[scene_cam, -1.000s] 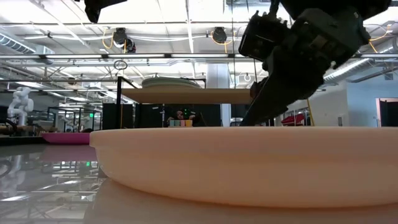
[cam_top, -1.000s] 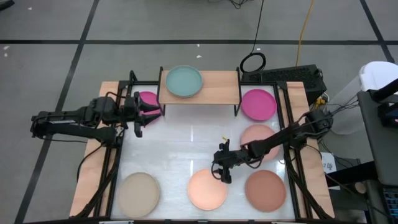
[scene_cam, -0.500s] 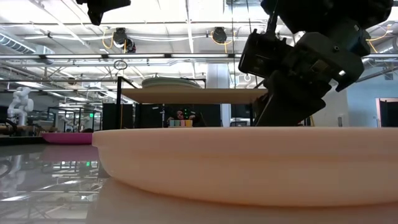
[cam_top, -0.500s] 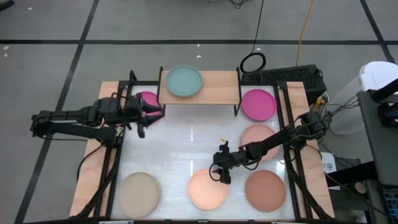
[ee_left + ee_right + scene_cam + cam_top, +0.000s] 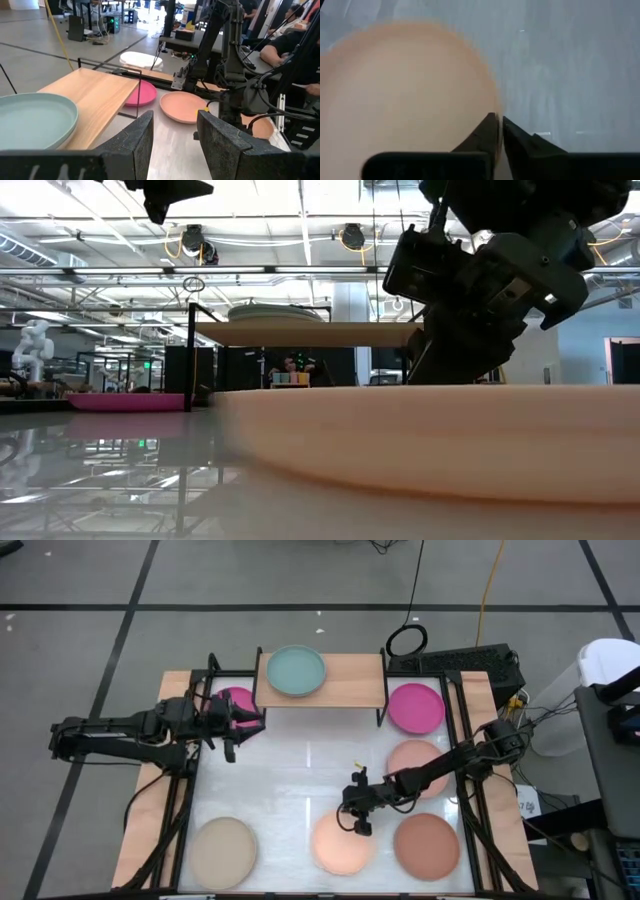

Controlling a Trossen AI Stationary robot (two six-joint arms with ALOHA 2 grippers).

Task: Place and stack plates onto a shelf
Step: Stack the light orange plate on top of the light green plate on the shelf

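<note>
The peach-orange plate point(image 5: 340, 845) lies near the table's front middle, with my right gripper point(image 5: 357, 822) shut on its rim. It fills the low view as a blurred band point(image 5: 430, 440). The wooden shelf point(image 5: 350, 680) stands at the far middle on thin black legs. A teal plate point(image 5: 296, 671) rests flat on the shelf's left half. My left gripper point(image 5: 245, 730) hovers open at the shelf's left end, just in front of a magenta plate point(image 5: 235, 698) that lies on the table. Nothing is between its fingers point(image 5: 132, 145). My right gripper pinches the peach-orange plate's rim point(image 5: 495, 112) on the plate's far-right side. One finger point(image 5: 485, 132) is inside the plate and the other outside. The fingers slant down from the table's right side. Whether the plate is lifted clear, I cannot tell.
More plates lie flat on the table: magenta point(image 5: 415, 707) right of the shelf, pale pink point(image 5: 417, 758) in front of it, reddish-brown point(image 5: 427, 845) at the near right, grey-beige point(image 5: 223, 851) at the near left. Free table lies between the shelf and the near row.
My right gripper has shut on the peach-orange plate's rim, and the plate has slid a little toward the table's right edge. My left gripper has drifted slightly toward the right, still open.
</note>
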